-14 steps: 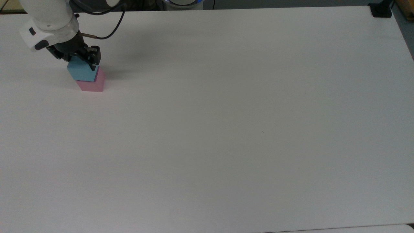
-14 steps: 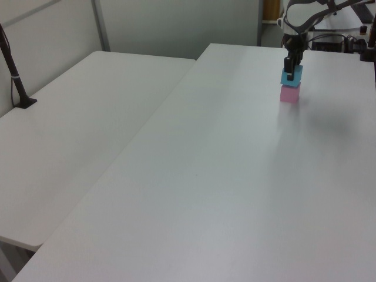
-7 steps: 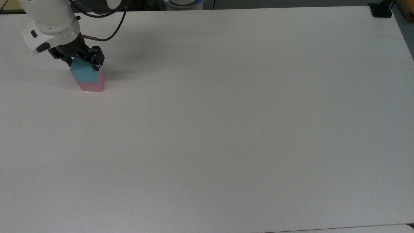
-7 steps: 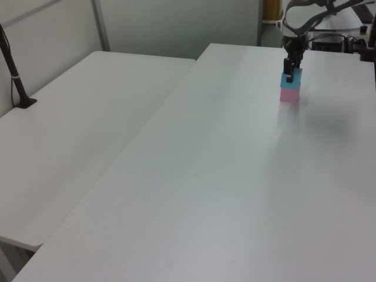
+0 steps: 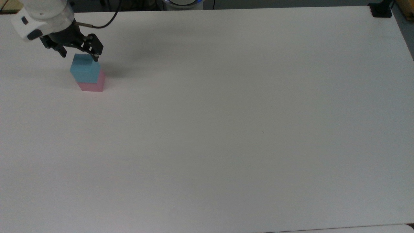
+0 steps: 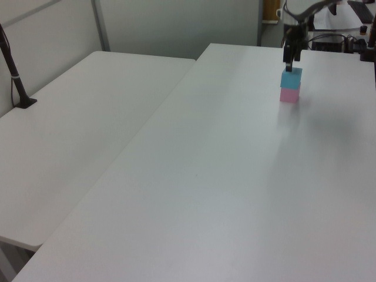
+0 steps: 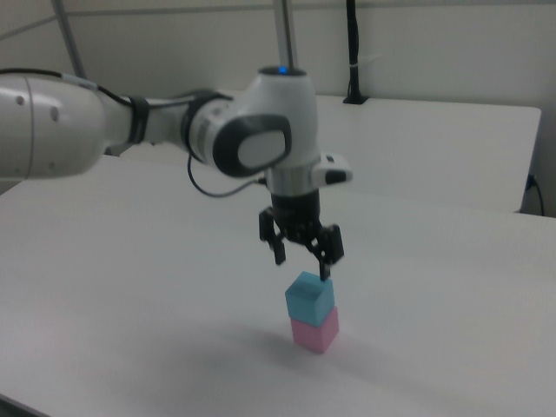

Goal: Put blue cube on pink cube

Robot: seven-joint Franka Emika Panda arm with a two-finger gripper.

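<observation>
Jaws spread, nothing between them. Gripper [image 7: 301, 261] hangs just above the blue cube [image 7: 310, 299], one fingertip reaching its top edge in the right view; no clear gap shows btw that tip and the cube. In the top view the gripper [image 5: 79, 55] sits at approx 11 o'clock of the blue cube [image 5: 84, 71], one dark finger [image 5: 95, 48] overlapping the cube's far edge as seen from there. In the left view the gripper [image 6: 289, 63] is straight up, 12 o'clock, from the blue cube [image 6: 291, 77].

Blue cube rests on the pink cube [image 7: 314, 330], touching, upright, stacked nearly flush; slight twist/offset btw the two, w/ pink showing at 3 and 6 o'clock of the blue in the top view. Pink cube [image 5: 93, 84] stands on the white table [image 5: 226, 129], far toward 10 o'clock of the tabletop in the top view. In the left view the pink cube [image 6: 289, 95] is at approx 1 o'clock of the table [image 6: 205, 176].

Above the gripper: white wrist and arm [image 7: 130, 130] reach in from the right view's left. A black cable [image 5: 106, 19] runs off the wrist. Second white table [image 6: 76, 123] stands just beside the first, at 9 o'clock in the left view.
</observation>
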